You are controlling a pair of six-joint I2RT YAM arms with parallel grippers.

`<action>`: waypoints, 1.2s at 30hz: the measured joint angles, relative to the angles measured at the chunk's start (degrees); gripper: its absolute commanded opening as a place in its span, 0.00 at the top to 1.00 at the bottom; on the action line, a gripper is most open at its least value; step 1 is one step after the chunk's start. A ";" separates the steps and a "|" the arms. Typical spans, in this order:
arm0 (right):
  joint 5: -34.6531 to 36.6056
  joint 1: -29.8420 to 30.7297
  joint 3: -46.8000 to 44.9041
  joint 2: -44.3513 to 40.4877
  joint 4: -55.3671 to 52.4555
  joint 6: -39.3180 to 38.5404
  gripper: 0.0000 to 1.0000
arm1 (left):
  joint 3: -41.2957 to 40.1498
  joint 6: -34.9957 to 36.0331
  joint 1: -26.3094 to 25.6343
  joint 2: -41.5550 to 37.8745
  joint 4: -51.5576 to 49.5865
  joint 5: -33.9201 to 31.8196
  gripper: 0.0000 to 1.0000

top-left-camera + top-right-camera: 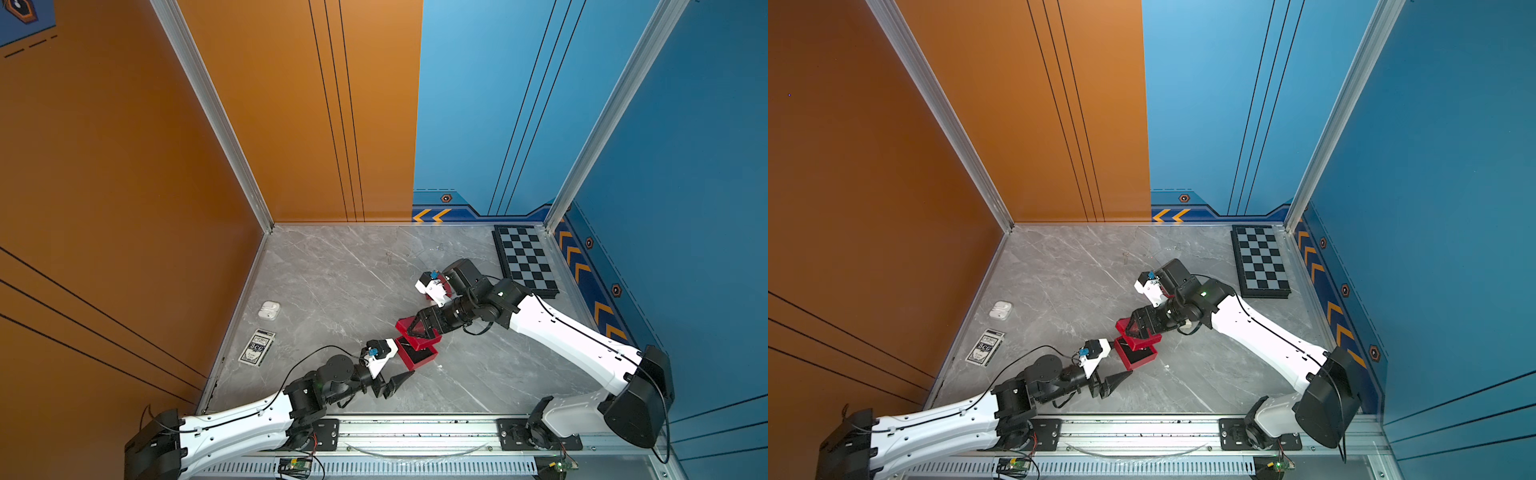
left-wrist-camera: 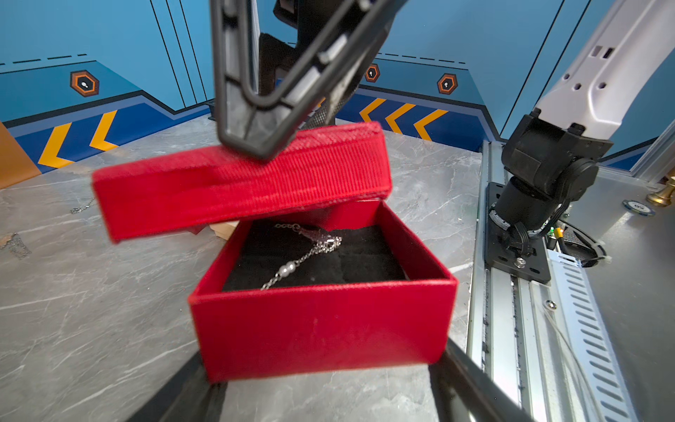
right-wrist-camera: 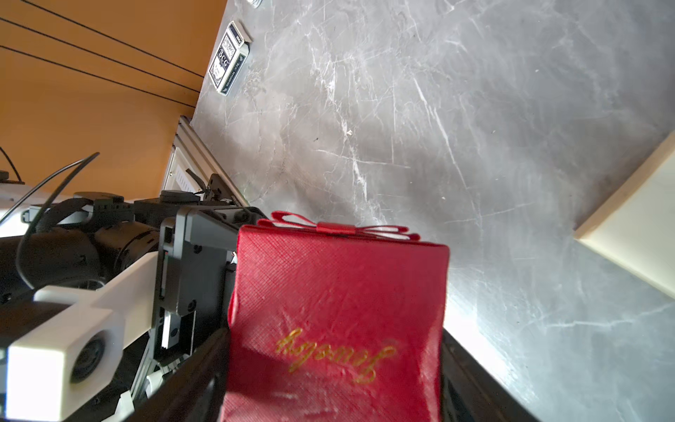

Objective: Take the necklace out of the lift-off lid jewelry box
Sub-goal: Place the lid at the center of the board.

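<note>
The red jewelry box base (image 2: 321, 329) is held above the marble table, and my left gripper (image 2: 327, 354) is shut on it, one finger against each side. Inside, on the black padding, lies the silver necklace (image 2: 303, 255) with small beads. My right gripper (image 3: 334, 332) is shut on the red lid (image 3: 336, 292), which bears gold script and a bow. The lid (image 2: 237, 182) hangs tilted just above the base, shifted off its far side, so most of the inside shows. In both top views the lid (image 1: 405, 326) (image 1: 1124, 328) overlaps the base (image 1: 419, 355) (image 1: 1138, 357).
A chessboard (image 1: 525, 259) lies at the back right. A white earbuds case (image 1: 269, 309) and a card deck (image 1: 257, 347) lie near the left wall. Loose chains (image 2: 82, 208) rest on the table beyond the box. The arms' mounting rail (image 1: 415, 432) runs along the front.
</note>
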 measured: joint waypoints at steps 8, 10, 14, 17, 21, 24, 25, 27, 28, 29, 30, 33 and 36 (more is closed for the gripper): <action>9.64 -4.81 -6.95 -4.09 0.50 1.66 0.17 | 0.00 0.02 0.00 -0.33 -0.20 0.00 0.27; 12.61 -5.01 -8.96 -5.92 0.57 2.14 0.16 | 0.00 0.02 0.00 -0.35 -0.42 0.00 0.27; 18.08 -5.01 -13.16 -9.29 0.66 3.67 0.16 | 0.00 0.00 0.00 -0.35 -0.61 0.00 0.27; 21.81 -4.92 -16.70 -10.78 0.70 5.11 0.16 | 0.00 0.00 0.00 -0.37 -0.74 0.00 0.27; 25.64 -3.61 -21.55 -11.34 1.77 7.19 0.16 | 0.00 0.00 0.00 -0.76 -1.11 -0.02 0.27; 27.82 -1.29 -24.44 -11.34 3.13 8.92 0.16 | 0.00 0.00 0.00 -1.42 -1.27 -0.02 0.27; 28.37 -0.52 -25.09 -11.34 3.65 9.35 0.16 | 0.00 -0.02 0.00 -1.60 -1.29 -0.04 0.27; 29.53 1.01 -26.21 -10.99 5.05 10.21 0.15 | 0.00 -0.02 0.00 -1.99 -1.33 -0.04 0.27; 29.94 1.49 -26.47 -10.60 5.79 10.64 0.15 | 0.00 -0.02 0.00 -2.19 -1.42 -0.04 0.27; 30.62 2.03 -26.62 -9.90 6.56 11.04 0.15 | 0.00 -0.02 0.00 -2.36 -1.53 -0.04 0.27; 31.10 2.54 -26.67 -9.05 7.37 11.41 0.16 | 0.00 -0.04 0.00 -2.49 -1.64 -0.04 0.27; 32.81 3.87 -26.71 -6.36 9.55 12.26 0.15 | 0.00 -0.04 0.00 -2.86 -2.10 -0.04 0.27; 33.83 4.96 -26.71 -3.58 11.41 12.72 0.13 | 0.00 -0.07 0.00 -3.21 -2.56 -0.07 0.28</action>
